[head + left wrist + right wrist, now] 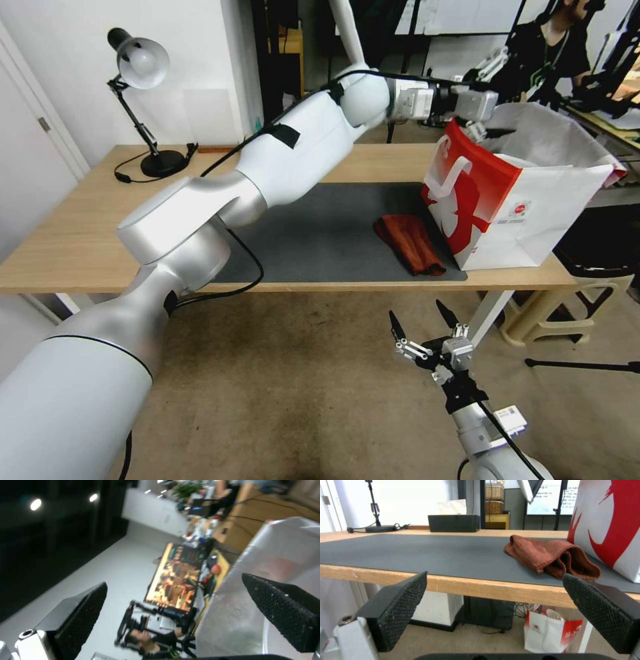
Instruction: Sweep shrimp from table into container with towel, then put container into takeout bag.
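Red-and-white paper takeout bag [513,207]: stands upright at the right end of the light wood-top table [73,233], partly on the dark grey rectangular mat [320,233]; mouth open upward, silvery lining [266,562] visible in the left wrist view.
Rust-red soft cloth towel [410,243]: lies crumpled on the mat, just beside the bag's red face, near the table's front edge.
Left gripper [477,107]: extended across the table, positioned at the upper rim of the bag's mouth; in the left wrist view the fingers [83,615] are spread wide with nothing between them.
Right gripper [427,333]: held low in front of the table, just above table-top height, fingers [400,602] parted and empty; it faces the towel from the front.
Shrimp and container: no loose pieces remain on the mat; whether the white bowl sits inside the bag cannot be told, as the interior is not visible.
Step in hand (judgement): release and withdrawal at the bag, near the end of the task.
Procedure note: lift the left gripper straight up, keeping the fingers clear of the flat white handles [453,180] and the lining, so the light paper bag is not dragged or tipped.
Risk: a sideways pull could snag the rim and topple the bag toward the table edge.
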{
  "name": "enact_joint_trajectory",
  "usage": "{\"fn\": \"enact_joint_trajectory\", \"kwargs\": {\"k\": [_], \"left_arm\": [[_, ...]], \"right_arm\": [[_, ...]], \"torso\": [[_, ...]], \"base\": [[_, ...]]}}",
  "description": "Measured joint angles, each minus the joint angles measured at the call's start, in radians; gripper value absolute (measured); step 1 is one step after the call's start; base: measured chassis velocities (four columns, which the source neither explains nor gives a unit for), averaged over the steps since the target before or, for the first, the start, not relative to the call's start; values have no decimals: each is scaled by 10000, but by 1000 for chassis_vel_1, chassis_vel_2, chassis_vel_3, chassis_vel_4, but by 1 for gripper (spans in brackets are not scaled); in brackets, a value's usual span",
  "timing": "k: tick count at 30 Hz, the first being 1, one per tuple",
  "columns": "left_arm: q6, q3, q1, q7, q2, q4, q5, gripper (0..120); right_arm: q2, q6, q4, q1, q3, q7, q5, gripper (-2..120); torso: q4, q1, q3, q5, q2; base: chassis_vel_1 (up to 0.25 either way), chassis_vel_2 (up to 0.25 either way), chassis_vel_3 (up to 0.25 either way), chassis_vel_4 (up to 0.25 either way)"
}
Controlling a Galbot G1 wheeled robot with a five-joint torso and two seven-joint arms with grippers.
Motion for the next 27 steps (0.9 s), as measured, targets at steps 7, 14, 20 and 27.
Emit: {"fn": "enact_joint_trajectory", "kwargs": {"k": [7,14,20,27], "left_arm": [[1487,702,419,-2447,632,-539,-1386,100],[3385,820,792,-4287,1282,-1568,-2974,100],[4581,378,1177,-5866,1754,-2385,-4286,100],[5307,-164,1796,-6465,2452,-3314,-4987,100]], "right_arm": [[30,0,-1,-6,-36,14,-40,100],[37,4,83,-99,-25,79,-102,100],[1,-16,273,-86,162,163,54,100],[-11,-198,575,21,401,260,340,100]], "torso": [[11,-2,1,-3,0],[9,-2,2,-3,0],[3,-2,1,-3,0],[4,-1,1,-1,1]], "base": [[0,0,0,0],[0,0,0,0],[0,0,0,0],[0,0,0,0]]}}
